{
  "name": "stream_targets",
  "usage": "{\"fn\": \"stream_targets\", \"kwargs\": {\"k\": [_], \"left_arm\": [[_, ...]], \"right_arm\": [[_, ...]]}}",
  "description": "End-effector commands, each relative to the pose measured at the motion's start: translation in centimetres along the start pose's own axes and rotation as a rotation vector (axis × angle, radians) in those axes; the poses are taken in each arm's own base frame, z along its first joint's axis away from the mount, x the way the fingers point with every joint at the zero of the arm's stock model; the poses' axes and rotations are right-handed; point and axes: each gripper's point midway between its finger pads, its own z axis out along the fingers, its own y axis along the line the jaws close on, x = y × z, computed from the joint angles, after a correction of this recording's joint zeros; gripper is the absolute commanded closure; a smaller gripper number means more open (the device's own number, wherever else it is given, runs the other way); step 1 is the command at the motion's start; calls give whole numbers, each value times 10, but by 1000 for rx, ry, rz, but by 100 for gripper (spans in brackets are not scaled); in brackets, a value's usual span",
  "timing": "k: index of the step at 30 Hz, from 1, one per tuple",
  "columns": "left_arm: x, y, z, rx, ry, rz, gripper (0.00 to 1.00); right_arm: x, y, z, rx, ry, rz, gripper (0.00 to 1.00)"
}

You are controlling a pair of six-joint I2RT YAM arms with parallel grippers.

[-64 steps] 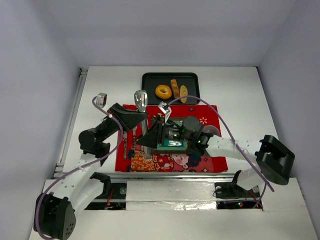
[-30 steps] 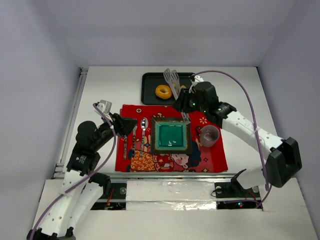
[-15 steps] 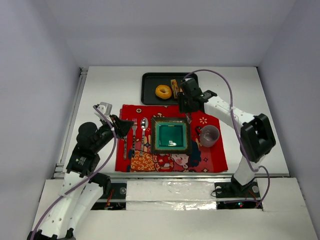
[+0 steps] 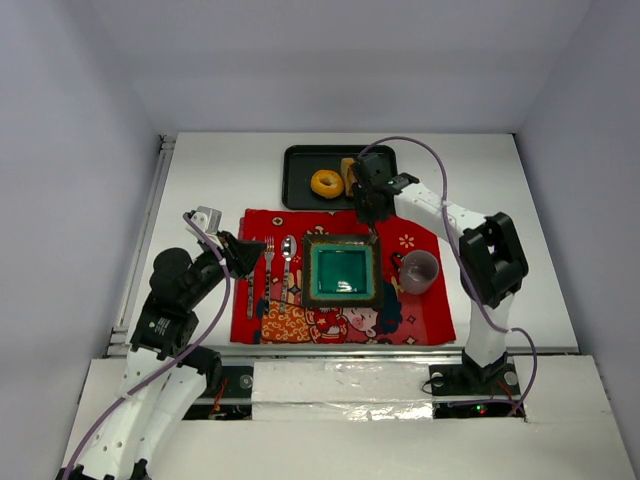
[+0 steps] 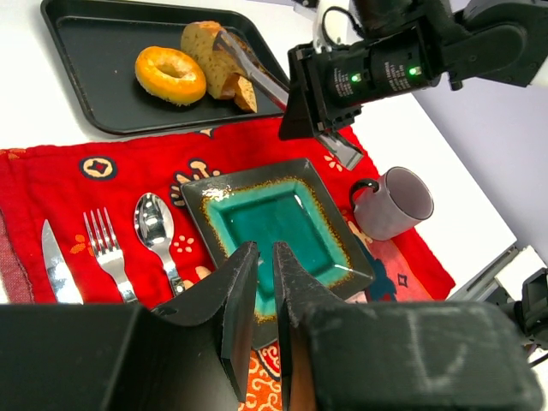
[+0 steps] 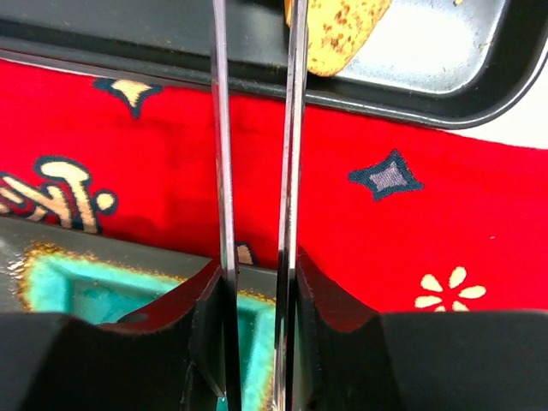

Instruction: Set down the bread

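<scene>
Three bread pieces (image 5: 171, 74) on tray (image 5: 94, 43), tongs (image 5: 253, 67) at the slices, plate (image 5: 265, 214), mug (image 5: 390, 204) near

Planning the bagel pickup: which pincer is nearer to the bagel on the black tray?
Right. The right pincer, gripping tongs, hovers at the tray's near edge, just right of the bagel; the left pincer is far off, over the placemat's left side.

You'll see the cloth (image 5: 111, 163) is red with navy diamonds and white flowers. On it: teal plate (image 5: 274, 218), brown-speckled rim, greyish-lilac mug (image 5: 396, 204). Beyond it: black tray (image 5: 94, 94), golden-orange ring (image 5: 170, 74), tan toasted slices (image 5: 204, 47), silvery tongs (image 5: 257, 68).
</scene>
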Motion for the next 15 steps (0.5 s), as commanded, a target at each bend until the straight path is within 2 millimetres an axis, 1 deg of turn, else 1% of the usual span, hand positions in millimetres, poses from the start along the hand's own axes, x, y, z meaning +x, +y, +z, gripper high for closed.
{"fn": "stream_targets", "kwargs": {"k": [1, 2, 4, 5, 6, 7, 8, 9, 10, 11, 12, 13, 14, 15], "left_arm": [[-3, -1, 1, 14, -23, 24, 89], [-3, 0, 2, 9, -20, 22, 89], [-2, 0, 3, 8, -16, 21, 89], [-2, 0, 3, 10, -14, 21, 89], [-1, 1, 4, 9, -11, 18, 89], [0, 1, 5, 9, -5, 16, 89], [-1, 3, 5, 5, -5, 17, 89], [0, 3, 6, 4, -1, 16, 89], [1, 4, 7, 3, 5, 12, 89], [2, 3, 8, 8, 10, 13, 89], [4, 3, 8, 10, 16, 11, 89], [3, 2, 7, 14, 11, 10, 89], [2, 3, 7, 12, 9, 12, 89], [2, 3, 7, 10, 6, 11, 89]], "right_arm": [[-49, 2, -52, -45, -172, 58, 67], [-47, 1, -59, -54, -182, 71, 69], [-51, 4, -80, -106, -226, 82, 69], [-55, 10, -104, -177, -259, 88, 69], [-42, 11, -106, -203, -239, 89, 69], [-34, 15, -112, -243, -231, 89, 69], [-29, 26, -133, -343, -239, 96, 68], [-19, 29, -138, -379, -222, 96, 68], [10, 37, -135, -411, -165, 77, 68], [26, 46, -141, -465, -134, 72, 68], [33, 50, -158, -514, -156, 83, 68], [64, 49, -150, -524, -97, 83, 68], [81, 57, -157, -568, -69, 77, 68], [91, 61, -161, -595, -56, 103, 68]]}}
